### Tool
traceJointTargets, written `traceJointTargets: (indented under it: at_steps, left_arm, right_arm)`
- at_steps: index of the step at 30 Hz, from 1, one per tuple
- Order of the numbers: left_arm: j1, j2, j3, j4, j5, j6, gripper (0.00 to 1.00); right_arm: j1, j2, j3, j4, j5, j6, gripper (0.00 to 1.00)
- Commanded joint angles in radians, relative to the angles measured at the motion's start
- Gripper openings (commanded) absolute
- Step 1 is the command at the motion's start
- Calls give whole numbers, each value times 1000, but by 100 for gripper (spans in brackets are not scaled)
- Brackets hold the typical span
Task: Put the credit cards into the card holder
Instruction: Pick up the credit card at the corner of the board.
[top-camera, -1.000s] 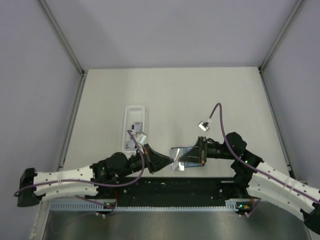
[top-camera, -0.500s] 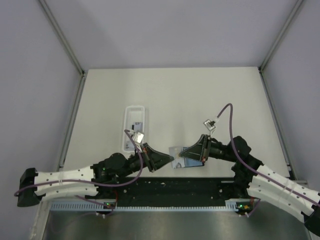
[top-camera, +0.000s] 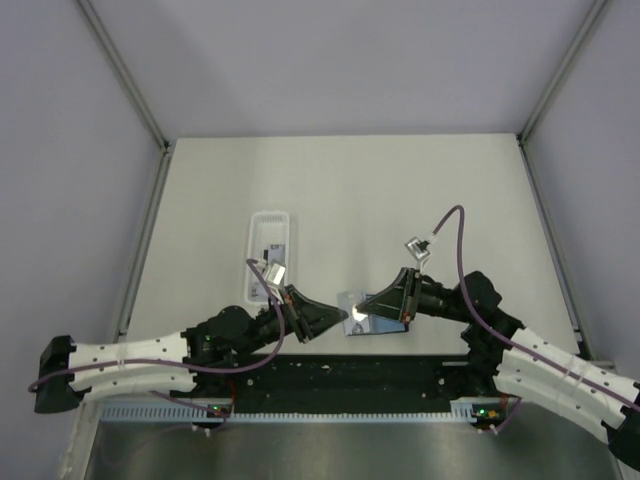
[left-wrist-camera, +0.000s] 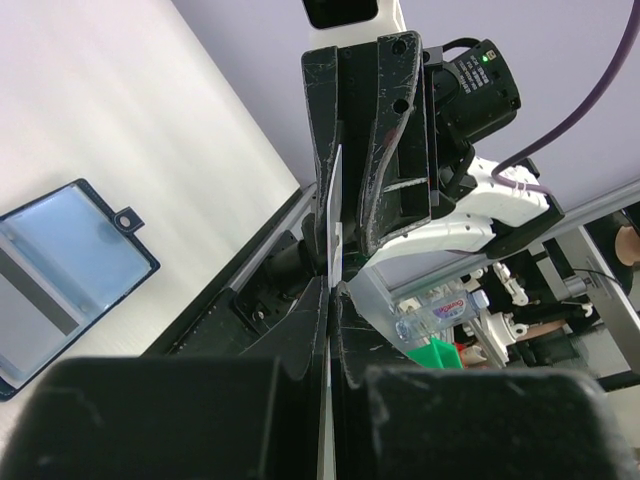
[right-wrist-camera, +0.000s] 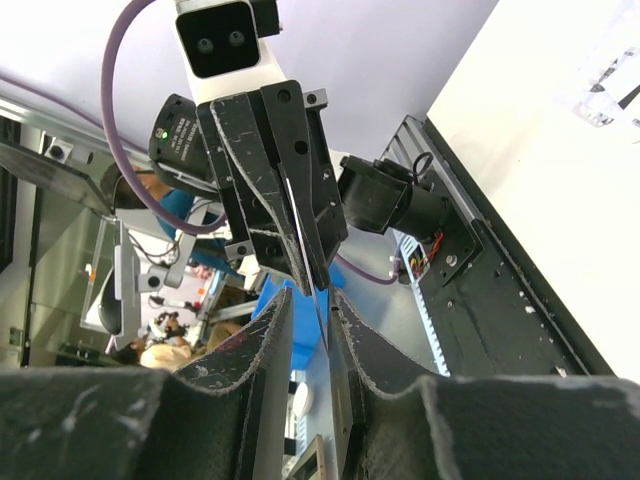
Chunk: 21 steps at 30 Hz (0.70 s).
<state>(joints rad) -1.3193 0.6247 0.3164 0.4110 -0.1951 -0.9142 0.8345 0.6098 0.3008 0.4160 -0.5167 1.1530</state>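
card holder (left-wrist-camera: 70, 270) chopped off by the left wrist view's edge, from above half buried under the right pincer (top-camera: 352, 314), credit card (left-wrist-camera: 334, 210) seen edge-on in the wrist views, its face only from above with a glare on it, bits inside the white tray (top-camera: 270, 214) way too tiny to tell

Lab: aluminium-framed robot test cell (top-camera: 126, 80)

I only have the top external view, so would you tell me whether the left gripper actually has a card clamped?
Observer: Yes, the left wrist view shows the left gripper shut on a credit card, seen edge-on.
Operator: And the other arm?
Observer: Its own camera shows the right gripper with jaws apart, one either side of that card.
Operator: What lies beneath them?
Observer: The card holder lies open, pale blue inside facing up.
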Motion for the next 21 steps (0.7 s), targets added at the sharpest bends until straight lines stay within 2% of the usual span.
traceJointTargets:
  at_steps: [1,17,20,21]
  left_arm:
    - [0,-2,0,49,-32,20,0]
    - [0,-13,0,52,-70,29,0]
    - [0,-11,0,51,-67,31,0]
    - [0,-11,0,51,-67,31,0]
  right_arm:
    - [-3,-4,14,40,-29,-10,20]
    - [-5,11,12,44,-36,-12,19]
    - [-5,13,14,40,-32,-15,16]
    - [-5,15,14,40,-34,-13,11]
